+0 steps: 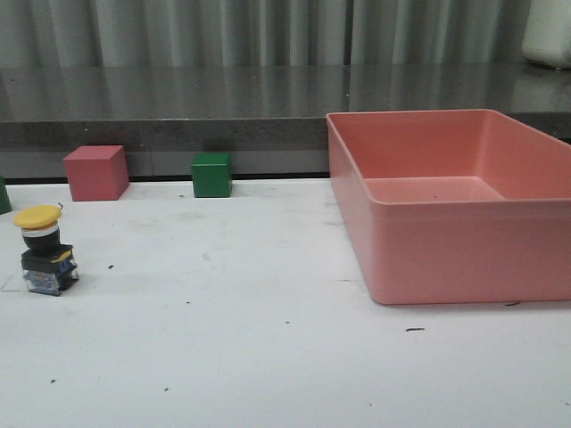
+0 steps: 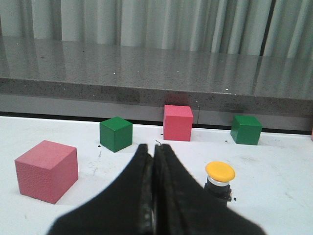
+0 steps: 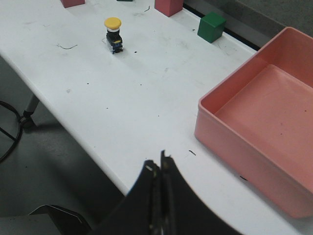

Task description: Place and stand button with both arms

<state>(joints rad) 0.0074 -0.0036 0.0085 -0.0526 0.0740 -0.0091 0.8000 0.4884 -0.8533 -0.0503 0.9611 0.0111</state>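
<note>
Front view: button [image 1: 45,251] upright on table [image 1: 268,357], yellow cap up.

I'm seeing grey pleated curtains [image 1: 223,31] hanging behind a dark speckled stone ledge [image 1: 178,111] running along the white worktop's [image 1: 268,357] far edge; grey floor [image 3: 44,161] showing beneath its near edge.

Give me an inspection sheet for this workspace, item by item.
Surface: white table, small dark specks.
Job's things: button upright on its base, yellow cap up, at front left, nothing touching it.
Clutter: empty pink bin at right; red cube and green cube along the back edge.
Grippers: left gripper and right gripper shut, both empty.
Cables: black cable on the floor.
Surroundings: grey counter, curtain behind.
</note>
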